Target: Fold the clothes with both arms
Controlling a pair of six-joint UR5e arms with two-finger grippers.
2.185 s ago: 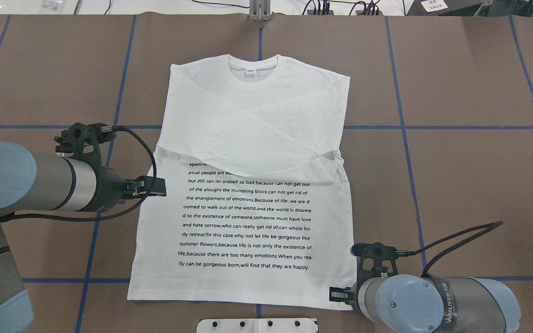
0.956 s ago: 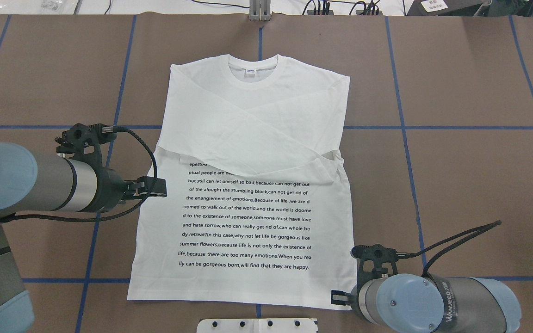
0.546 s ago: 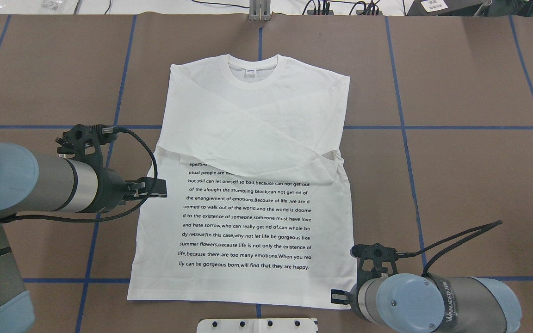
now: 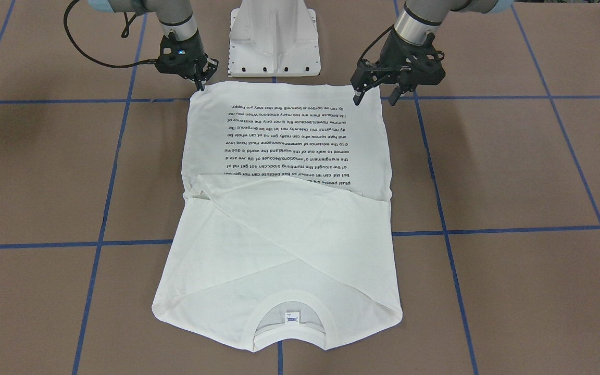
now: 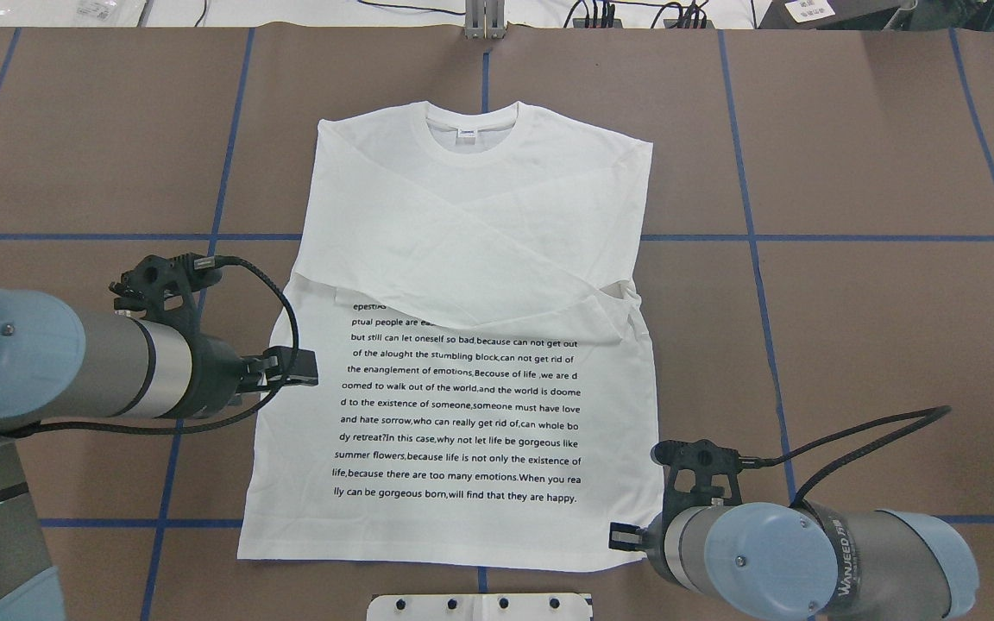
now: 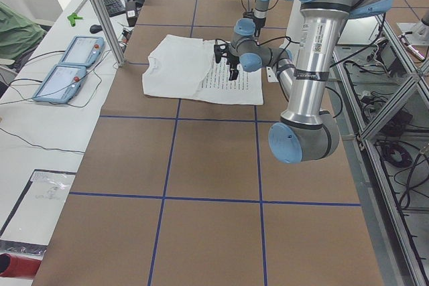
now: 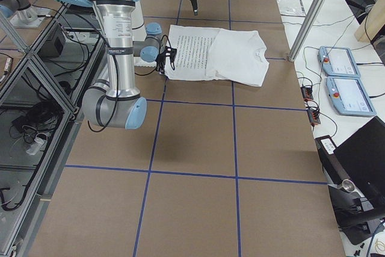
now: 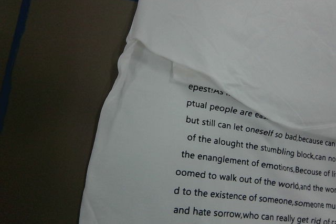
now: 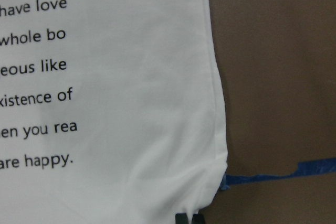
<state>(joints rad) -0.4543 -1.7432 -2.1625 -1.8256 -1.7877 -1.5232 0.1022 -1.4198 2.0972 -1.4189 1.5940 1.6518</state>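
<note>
The white long-sleeved T-shirt (image 5: 497, 207) with black text lies flat on the brown, blue-taped surface (image 5: 877, 328), sleeves crossed over the chest; the right black two-finger end effector (image 4: 199, 83) has its fingers closed on the hem corner; the left end effector (image 4: 375, 97) hangs spread wide and empty above the opposite side edge.
</note>
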